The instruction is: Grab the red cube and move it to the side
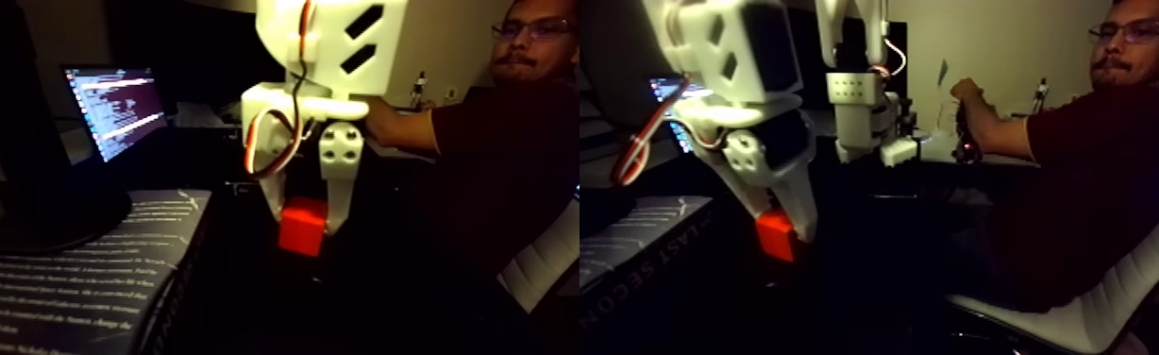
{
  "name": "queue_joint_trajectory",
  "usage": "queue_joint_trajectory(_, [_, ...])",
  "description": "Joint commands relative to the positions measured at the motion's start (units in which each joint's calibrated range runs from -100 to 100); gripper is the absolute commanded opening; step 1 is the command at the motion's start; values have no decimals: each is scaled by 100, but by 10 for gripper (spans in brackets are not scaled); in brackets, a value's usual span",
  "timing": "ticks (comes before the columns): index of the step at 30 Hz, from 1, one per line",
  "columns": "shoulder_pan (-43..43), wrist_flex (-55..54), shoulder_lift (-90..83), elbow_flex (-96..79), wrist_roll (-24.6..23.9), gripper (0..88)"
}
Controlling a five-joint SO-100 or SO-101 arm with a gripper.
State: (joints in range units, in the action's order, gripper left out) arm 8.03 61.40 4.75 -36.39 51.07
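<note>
The fixed view holds two near-equal pictures side by side. In the left half, the red cube [302, 227] sits between the white gripper's two downward-pointing fingers, and the gripper [305, 221] is shut on it. In the right half the same cube [774, 236] shows from another angle, with one white finger [799, 210] covering its right side. The surface beneath is too dark to tell whether the cube rests on it or hangs above it. A red, white and black cable loops off the gripper's left side.
A dark book with white print [68, 274] lies at the left beside the gripper. A lit screen [115, 109] stands behind it. A person [1106, 160] sits on a white chair [1078, 312] at the right, a hand [966, 94] on a dark device near a second white arm [856, 104].
</note>
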Motion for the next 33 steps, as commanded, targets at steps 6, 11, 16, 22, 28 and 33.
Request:
queue_joint_trajectory(6, [38, 118, -106, 61, -23, 7])
queue_joint_trajectory(11, [-137, 701, -501, 160, -303, 8])
queue_joint_trajectory(16, [-495, 1056, -1106, 197, -589, 8])
queue_joint_trajectory(22, [-778, 1089, -2005, 197, -1334, 8])
queue_joint_trajectory(28, [-645, 1047, -2627, 197, -1614, 8])
queue_joint_trajectory(33, [-204, 1064, -2929, 197, -1630, 8])
